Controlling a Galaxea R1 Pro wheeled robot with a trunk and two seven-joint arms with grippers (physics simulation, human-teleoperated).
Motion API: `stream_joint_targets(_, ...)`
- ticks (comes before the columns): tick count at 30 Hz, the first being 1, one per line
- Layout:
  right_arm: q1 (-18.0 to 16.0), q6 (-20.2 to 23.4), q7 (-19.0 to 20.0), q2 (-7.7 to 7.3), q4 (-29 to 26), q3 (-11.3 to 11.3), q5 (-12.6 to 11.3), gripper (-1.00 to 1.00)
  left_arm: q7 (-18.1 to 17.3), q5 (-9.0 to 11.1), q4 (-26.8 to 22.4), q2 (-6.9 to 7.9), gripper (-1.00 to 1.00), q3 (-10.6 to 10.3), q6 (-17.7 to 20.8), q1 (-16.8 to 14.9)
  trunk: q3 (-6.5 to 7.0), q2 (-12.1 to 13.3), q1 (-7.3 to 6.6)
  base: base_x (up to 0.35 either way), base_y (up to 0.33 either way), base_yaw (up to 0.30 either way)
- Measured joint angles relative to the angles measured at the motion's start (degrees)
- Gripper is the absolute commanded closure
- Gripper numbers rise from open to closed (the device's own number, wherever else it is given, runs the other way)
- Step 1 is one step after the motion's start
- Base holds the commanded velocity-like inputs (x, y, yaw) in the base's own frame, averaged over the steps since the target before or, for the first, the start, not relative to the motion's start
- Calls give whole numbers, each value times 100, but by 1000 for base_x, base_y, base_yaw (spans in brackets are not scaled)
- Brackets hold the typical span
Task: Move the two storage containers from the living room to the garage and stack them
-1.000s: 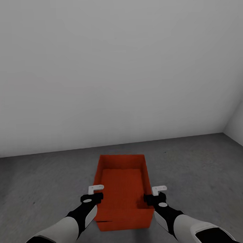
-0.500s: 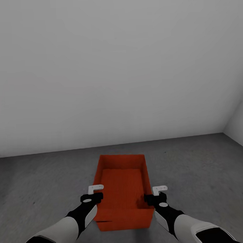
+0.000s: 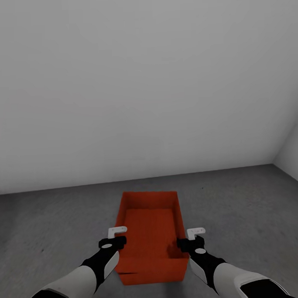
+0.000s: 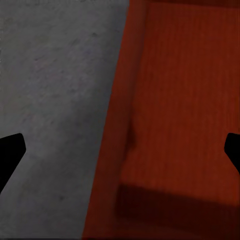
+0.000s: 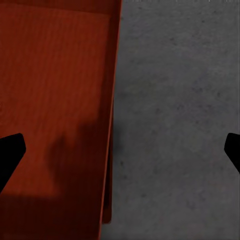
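Left gripper (image 3: 115, 237) spread open over container's left wall, right gripper (image 3: 191, 237) likewise over right wall | orange container (image 3: 149, 229) on grey garage floor (image 3: 239, 205) near pale wall (image 3: 145, 79) (second bin apparently nested beneath, offset edge (image 3: 127, 270) at front) | risk: an off-centre jaw closing could shove the thin wall, skewing the stack.

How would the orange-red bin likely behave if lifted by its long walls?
The storage container looks thin-walled and holds nothing, so probably light, and its walls may flex. Its flat base on the second bin suggests it slides rather than tips.
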Motion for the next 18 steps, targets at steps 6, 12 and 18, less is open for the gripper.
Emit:
stream_joint_targets(6,0,6,6,7,0,1,0,-100,2,154,7,6,-100,0,0,0,108,241,-132,0,0,0)
stream_joint_targets(12,0,7,7,6,0,0,0,-100,3,194,8,9,-100,0,0,0,215,481,-264,0,0,0)
stream_joint_targets(18,0,1,-1,7,0,0,0,-100,4,197,10,9,-100,0,0,0,323,722,-395,0,0,0)
